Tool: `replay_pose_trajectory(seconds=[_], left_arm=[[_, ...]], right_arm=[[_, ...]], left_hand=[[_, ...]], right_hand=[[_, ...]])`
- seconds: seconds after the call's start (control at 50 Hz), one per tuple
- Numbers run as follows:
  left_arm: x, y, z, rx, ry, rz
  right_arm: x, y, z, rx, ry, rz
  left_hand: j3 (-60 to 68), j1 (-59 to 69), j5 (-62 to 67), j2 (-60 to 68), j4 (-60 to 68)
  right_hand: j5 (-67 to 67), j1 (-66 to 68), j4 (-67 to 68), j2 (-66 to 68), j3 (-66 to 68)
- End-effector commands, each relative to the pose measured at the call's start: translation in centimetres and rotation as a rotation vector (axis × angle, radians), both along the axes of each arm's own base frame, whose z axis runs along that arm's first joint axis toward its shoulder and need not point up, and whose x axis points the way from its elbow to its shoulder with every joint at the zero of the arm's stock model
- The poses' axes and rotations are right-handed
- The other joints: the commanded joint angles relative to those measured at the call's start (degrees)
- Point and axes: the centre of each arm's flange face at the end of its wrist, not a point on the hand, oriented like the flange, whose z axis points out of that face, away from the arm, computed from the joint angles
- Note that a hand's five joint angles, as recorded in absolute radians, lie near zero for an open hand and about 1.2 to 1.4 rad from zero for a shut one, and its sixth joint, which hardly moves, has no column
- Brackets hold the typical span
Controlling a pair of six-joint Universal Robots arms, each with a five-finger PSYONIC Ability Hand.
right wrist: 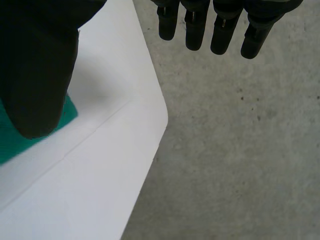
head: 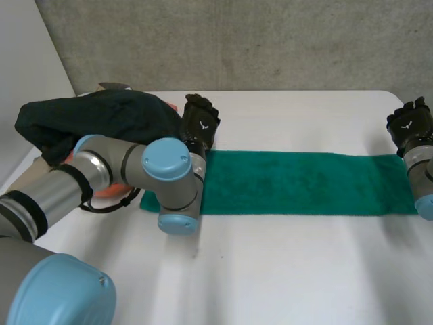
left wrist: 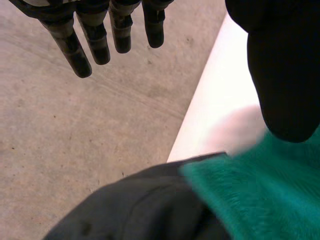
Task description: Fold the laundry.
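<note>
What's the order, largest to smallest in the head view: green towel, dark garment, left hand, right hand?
1. green towel
2. dark garment
3. left hand and right hand look about alike, so unranked.

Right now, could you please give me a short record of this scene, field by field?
Table: white
Green towel: lies flat as a long strip across the table
Dark garment: bunched by the towel's left end
Left hand: open, fingers straight, at the towel's left end
Right hand: open, fingers straight, at the towel's right end
</note>
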Motion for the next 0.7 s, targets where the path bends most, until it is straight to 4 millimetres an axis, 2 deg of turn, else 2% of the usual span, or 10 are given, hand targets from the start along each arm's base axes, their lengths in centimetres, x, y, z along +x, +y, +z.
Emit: replay_pose_trajectory(seconds=[0.02,0.1,0.22,0.3,0.42,0.48,0.52,0.7], left_arm=[[0.4,2.2,4.2,0.023,0.116,-0.037],[0.9,4.0,4.9,0.072,0.150,-0.057],[2.7,6.3,4.9,0.152,0.163,-0.061],[4.0,7.8,4.2,0.221,0.180,-0.059],[4.7,8.6,3.2,0.264,0.178,-0.054],[4.9,8.7,2.9,0.273,0.170,-0.049],[5.0,8.8,3.1,0.272,0.171,-0.049],[5.7,9.4,5.5,0.238,0.203,-0.053]], right_arm=[[-0.1,3.9,3.2,0.108,-0.160,0.016],[-1.9,5.5,3.9,0.191,-0.244,0.021],[-4.0,7.1,3.0,0.346,-0.305,0.036],[-5.6,6.9,2.2,0.371,-0.324,0.008],[-6.6,6.5,0.0,0.418,-0.326,-0.020],[-7.3,6.2,-0.8,0.429,-0.312,-0.038],[-8.0,5.8,-1.1,0.424,-0.310,-0.054],[-12.3,4.0,0.6,0.319,-0.254,-0.197]], left_hand=[[-1.98,-0.96,-2.82,-1.70,-1.54],[-1.98,-0.96,-2.82,-1.70,-1.54],[-1.98,-0.96,-2.82,-1.70,-1.54],[-1.98,-0.96,-2.82,-1.70,-1.54],[-1.98,-0.96,-2.82,-1.70,-1.54],[-1.98,-0.96,-2.82,-1.70,-1.54],[-1.98,-0.96,-2.82,-1.70,-1.54],[-1.98,-0.96,-2.82,-1.70,-1.54]], right_hand=[[-2.87,-3.49,-1.98,-2.63,-2.36],[-2.87,-3.49,-1.98,-2.63,-2.36],[1.73,1.12,2.63,1.98,2.25],[8.62,8.00,9.51,8.86,9.13],[14.19,13.58,15.08,14.43,14.71],[38.32,37.71,39.21,38.56,38.84],[66.96,66.35,67.85,67.20,67.48],[67.13,66.51,68.02,67.37,67.64]])
